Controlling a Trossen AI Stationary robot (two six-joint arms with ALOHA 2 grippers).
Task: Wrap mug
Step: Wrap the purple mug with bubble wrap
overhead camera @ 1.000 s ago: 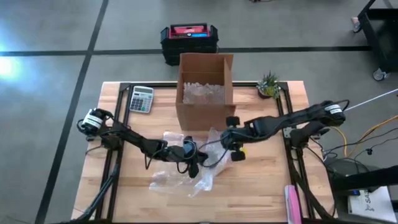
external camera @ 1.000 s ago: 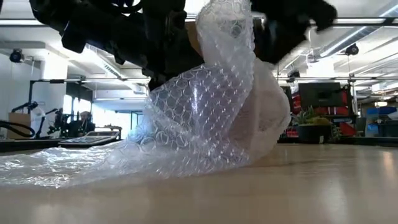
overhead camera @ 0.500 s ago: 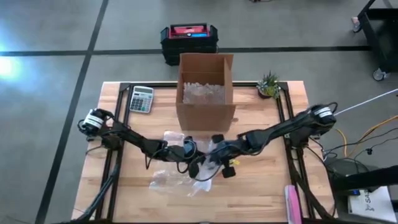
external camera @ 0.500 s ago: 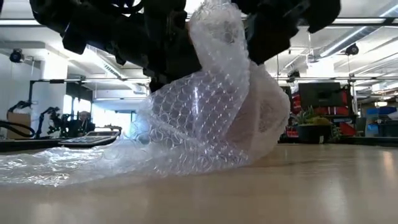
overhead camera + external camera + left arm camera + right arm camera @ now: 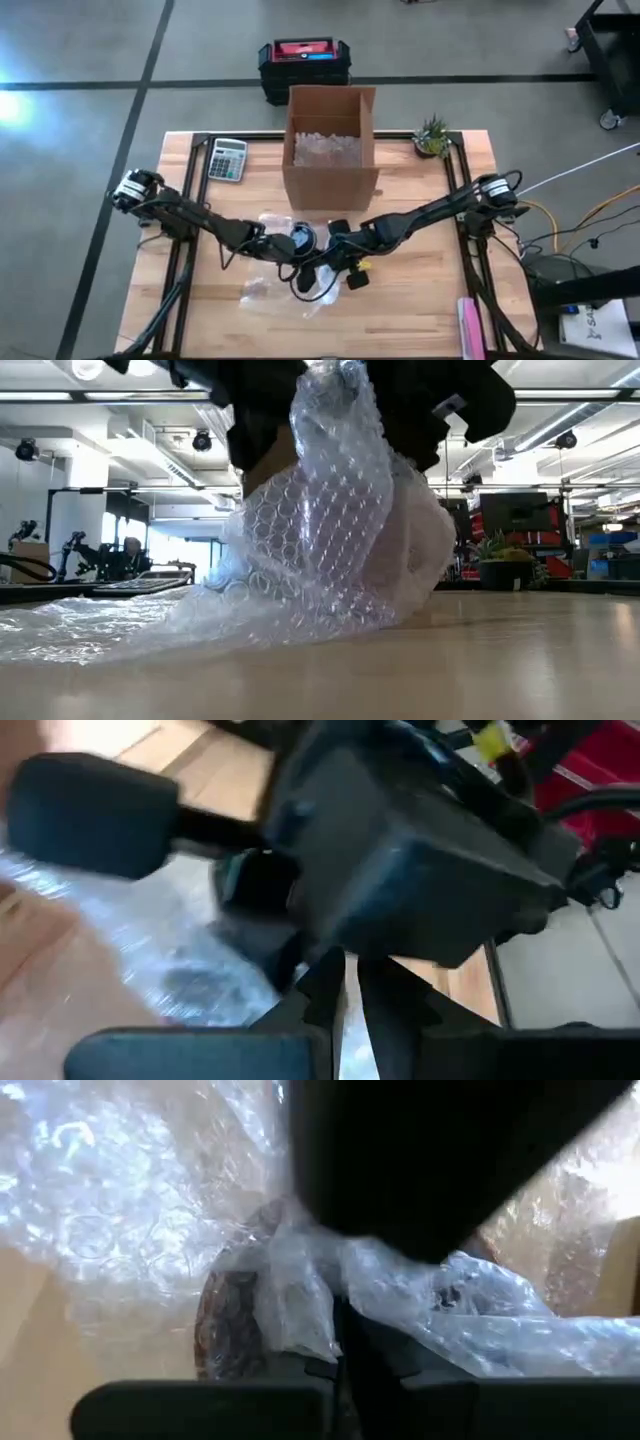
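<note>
A sheet of clear bubble wrap (image 5: pixel 285 285) lies on the wooden table, heaped into a mound (image 5: pixel 330 540) over the mug. The mug (image 5: pixel 228 1320) shows only as a dark brown shape through the wrap in the right wrist view. My right gripper (image 5: pixel 340 1335) is above the mound, shut on a gathered bunch of wrap. My left gripper (image 5: pixel 350 995) is right beside it (image 5: pixel 300 250), fingers nearly together with something pale between them. In the low view the top of the mound shows in front of both dark grippers. My left gripper seems to pinch a thin bit of bubble wrap (image 5: pixel 348 1020) between its two fingers, but the right arm stands close in front and hides which part it has. My right gripper pinches a bunched fold of the wrap (image 5: pixel 310 1295) between its two fingers, from above and from the table's right. The wrap is drawn up to a peak (image 5: pixel 335 400) over the mug, and its lower part rests on the table.
An open cardboard box (image 5: pixel 330 145) with more wrap inside stands just beyond the grippers. A calculator (image 5: pixel 227 158) lies far left and a small plant (image 5: pixel 432 137) far right. The loose tail of the wrap (image 5: pixel 90 625) spreads along the table.
My right gripper has moved toward the table's left and near edge, carrying its bunch of wrap over the mound until it stands close against my left gripper. The wrap's raised peak has leaned leftward and the mound has drawn in tighter; its base has stayed on the table.
</note>
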